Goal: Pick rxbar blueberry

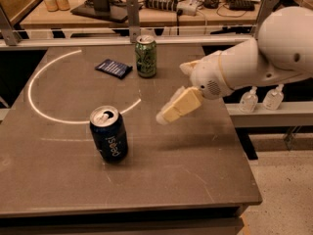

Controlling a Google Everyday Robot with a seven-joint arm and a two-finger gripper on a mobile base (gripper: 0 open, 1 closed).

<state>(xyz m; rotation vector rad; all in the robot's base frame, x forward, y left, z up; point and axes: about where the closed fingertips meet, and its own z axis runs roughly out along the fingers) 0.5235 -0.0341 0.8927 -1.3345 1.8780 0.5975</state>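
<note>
The rxbar blueberry (113,68) is a small flat dark navy packet lying on the table's far left part, just left of a green can (146,56). My gripper (168,112) hangs above the table's middle right, on a white arm coming in from the right. It is well to the right of and nearer than the packet, and holds nothing that I can see. A dark blue Pepsi can (108,133) stands upright at the near left.
The dark table (195,180) has a bright curved light arc on its left half. A metal rail and a cluttered bench with cables run behind it. Two small bottles (248,101) sit off the right edge.
</note>
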